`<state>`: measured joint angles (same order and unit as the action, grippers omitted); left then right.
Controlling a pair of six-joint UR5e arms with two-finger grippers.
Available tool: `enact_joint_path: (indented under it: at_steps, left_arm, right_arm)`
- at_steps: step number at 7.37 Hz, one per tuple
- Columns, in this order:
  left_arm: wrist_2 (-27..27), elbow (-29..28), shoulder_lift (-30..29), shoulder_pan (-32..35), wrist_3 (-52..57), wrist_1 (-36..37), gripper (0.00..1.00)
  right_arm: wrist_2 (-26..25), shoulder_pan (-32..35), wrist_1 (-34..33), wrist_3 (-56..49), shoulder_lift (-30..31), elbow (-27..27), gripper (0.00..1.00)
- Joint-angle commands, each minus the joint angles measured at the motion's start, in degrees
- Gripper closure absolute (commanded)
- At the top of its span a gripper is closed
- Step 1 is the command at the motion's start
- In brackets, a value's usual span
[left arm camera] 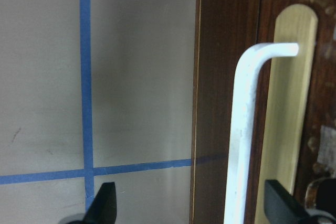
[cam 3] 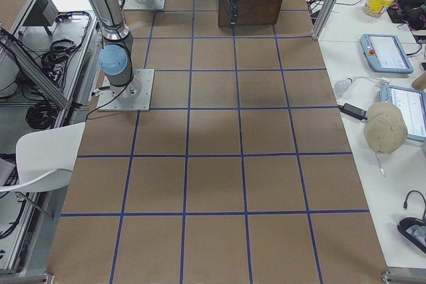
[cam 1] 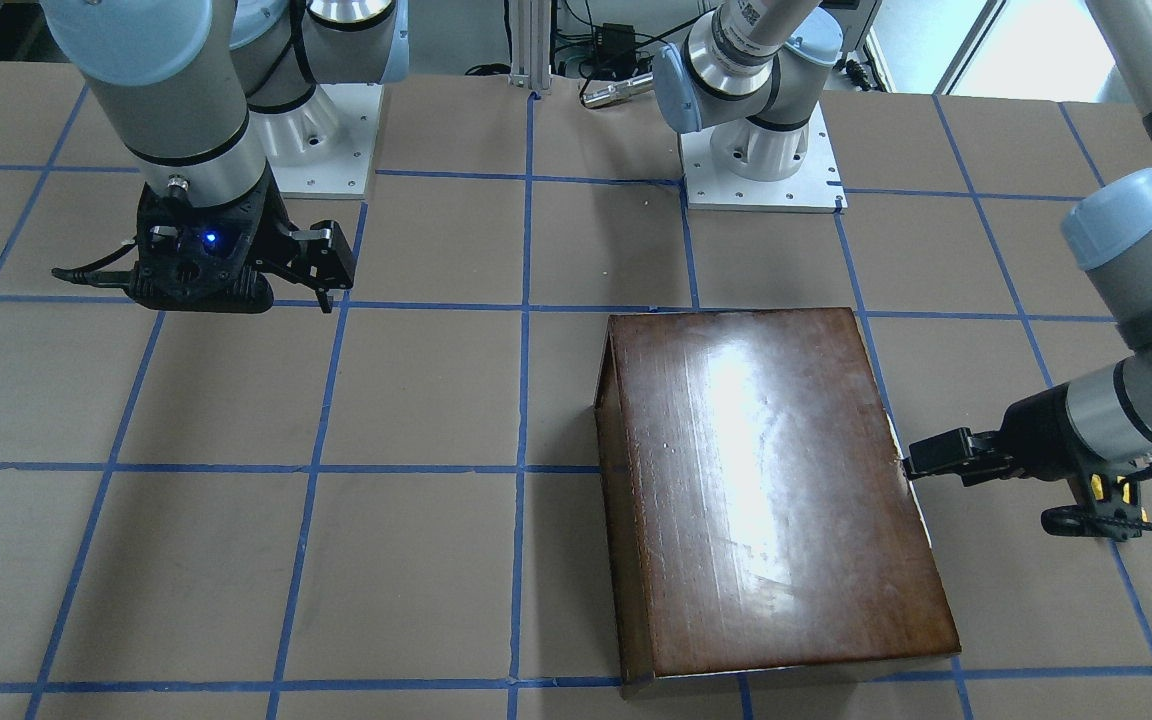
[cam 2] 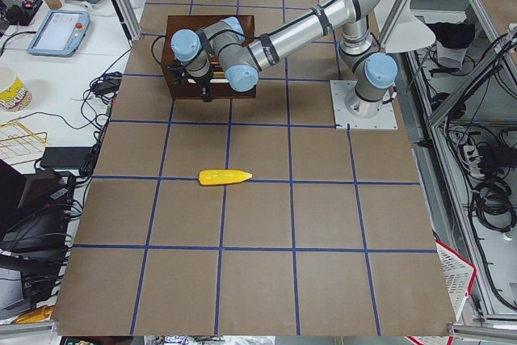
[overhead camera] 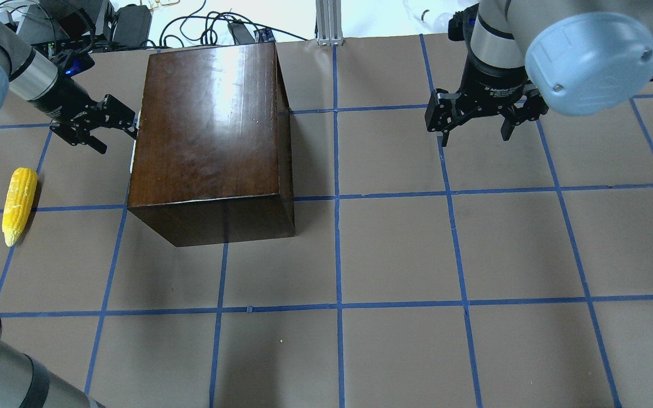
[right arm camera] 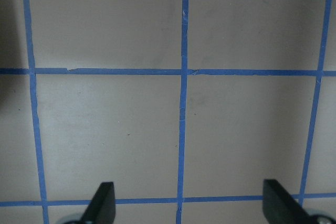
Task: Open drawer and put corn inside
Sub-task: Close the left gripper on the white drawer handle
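The glossy dark-brown box stands at the table's far left, and it also shows in the front view. Its drawer is shut; the left wrist view shows the worn dark front panel with a white bar handle. My left gripper is open at that face, and the handle lies between its fingers untouched. The yellow corn lies on the table left of the box, and it also shows in the left side view. My right gripper is open and empty, hovering right of the box.
The table is brown paper with a blue tape grid. The arm bases stand on white plates at the robot's side. Cables and equipment lie beyond the far edge behind the box.
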<state>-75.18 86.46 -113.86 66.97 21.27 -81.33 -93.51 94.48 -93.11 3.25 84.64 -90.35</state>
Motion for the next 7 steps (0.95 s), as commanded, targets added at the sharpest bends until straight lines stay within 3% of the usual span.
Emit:
enact_joint_path:
  at_steps: [1, 7]
  left_arm:
    - [0.1, 0.1, -0.3, 0.0, 0.3, 0.0, 0.00]
    - [0.0, 0.9, -1.8, -0.2, 1.9, 0.2, 0.00]
  right_arm:
    - [0.0, 0.0, -0.1, 0.0, 0.0, 0.0, 0.00]
    - [0.0, 0.0, -0.1, 0.0, 0.0, 0.0, 0.00]
